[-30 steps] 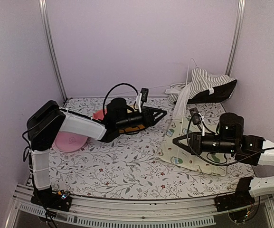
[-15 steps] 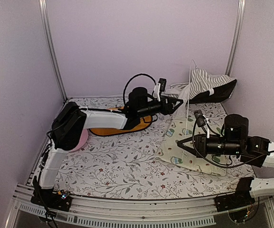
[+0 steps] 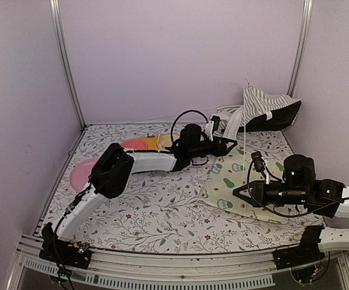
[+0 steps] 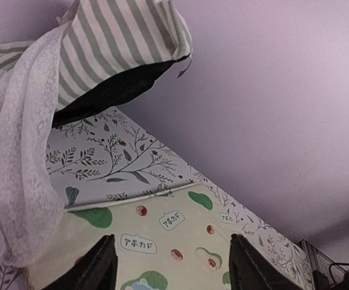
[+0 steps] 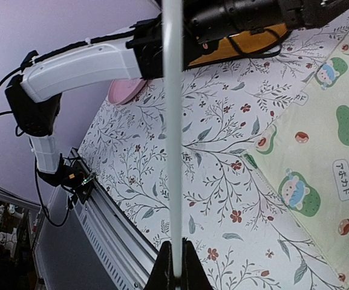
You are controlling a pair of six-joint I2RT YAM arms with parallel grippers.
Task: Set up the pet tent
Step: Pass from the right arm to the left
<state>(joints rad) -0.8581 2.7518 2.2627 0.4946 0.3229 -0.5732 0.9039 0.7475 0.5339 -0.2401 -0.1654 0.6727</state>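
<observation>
Left wrist: pet tent (image 4: 120,42) lies just beyond the released left gripper (image 4: 171,241); right gripper (image 5: 174,248) clamps its pole (image 5: 172,121).

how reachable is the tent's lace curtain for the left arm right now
Probably yes: the left arm has its jaws open right beside the lace curtain, with nothing in between.

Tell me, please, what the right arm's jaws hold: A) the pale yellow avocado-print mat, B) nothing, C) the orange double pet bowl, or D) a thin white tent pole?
D: the right wrist view shows the thin white tent pole rising from between the right arm's shut jaws.
</observation>
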